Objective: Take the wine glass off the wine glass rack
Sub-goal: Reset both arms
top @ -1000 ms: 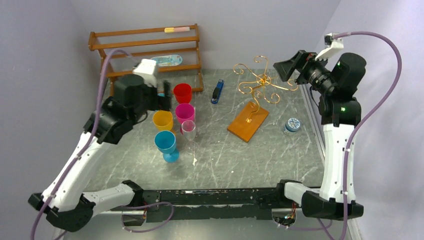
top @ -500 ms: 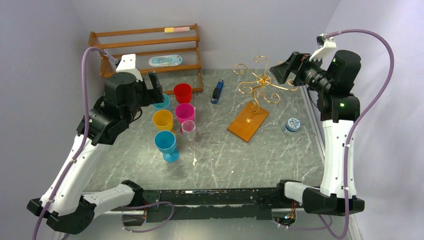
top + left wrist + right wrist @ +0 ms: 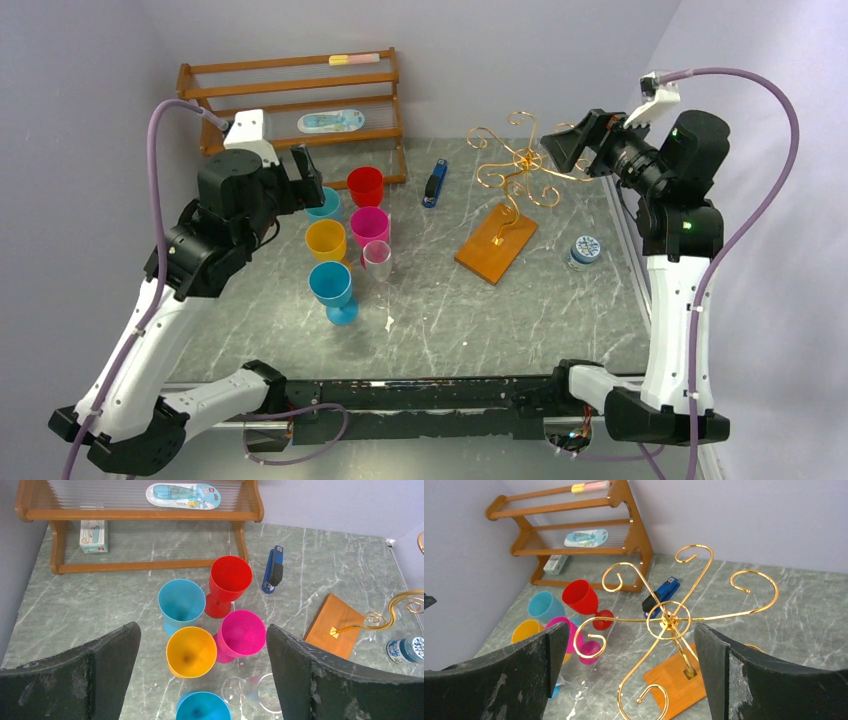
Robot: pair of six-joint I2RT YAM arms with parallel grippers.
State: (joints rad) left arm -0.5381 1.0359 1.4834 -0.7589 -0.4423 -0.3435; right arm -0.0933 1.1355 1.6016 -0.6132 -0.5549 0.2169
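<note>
While the left jaws and right jaws hang spread and empty, the glass (image 3: 377,254) stands on the desk (image 3: 450,300) beside coloured cups (image 3: 329,281), well apart from the gold rack (image 3: 497,245).

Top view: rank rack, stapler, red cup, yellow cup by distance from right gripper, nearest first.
1. rack, just left of the right gripper
2. stapler, back centre
3. red cup, left of centre
4. yellow cup, farther left, nearer front

Robot lab cell: bare lilac walls (image 3: 80,80), marbled grey table (image 3: 450,300), black base rail (image 3: 430,395) along edge.
</note>
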